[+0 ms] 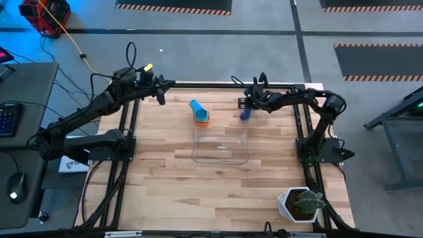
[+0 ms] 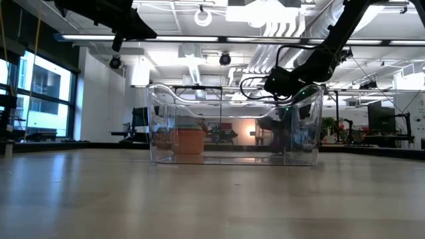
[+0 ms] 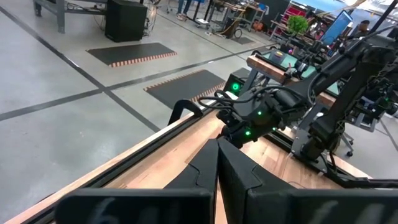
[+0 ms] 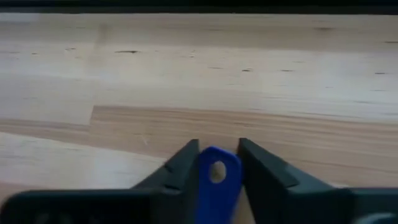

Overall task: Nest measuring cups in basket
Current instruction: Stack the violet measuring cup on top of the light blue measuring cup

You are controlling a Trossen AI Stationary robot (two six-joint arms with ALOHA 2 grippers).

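A dark blue measuring cup [image 1: 245,114] is at the far right of the table, and my right gripper [image 1: 247,104] is closing on its handle, slanting down from the far right. A blue cup lies nested in an orange cup [image 1: 200,114] on the table, just beyond the far wall of the clear basket [image 1: 220,147]. The basket stands at mid-table with nothing coloured showing inside it. My left gripper [image 1: 160,94] hangs shut and holds nothing above the far left edge. In the low view the basket [image 2: 232,126] partly hides my right gripper [image 2: 287,85]. My right gripper has the dark blue cup's handle [image 4: 217,186] between its two fingers, at the free end with the hanging hole. The fingers [image 4: 184,165] slant down along the handle's two long edges. The bowl is hidden below the gripper, so I cannot tell whether it is lifted.
A white pot with a green plant [image 1: 301,203] stands at the near right corner. Bare wood lies in front of and to the left of the basket. Black frame rails [image 1: 129,132] run along the table's left and right sides.
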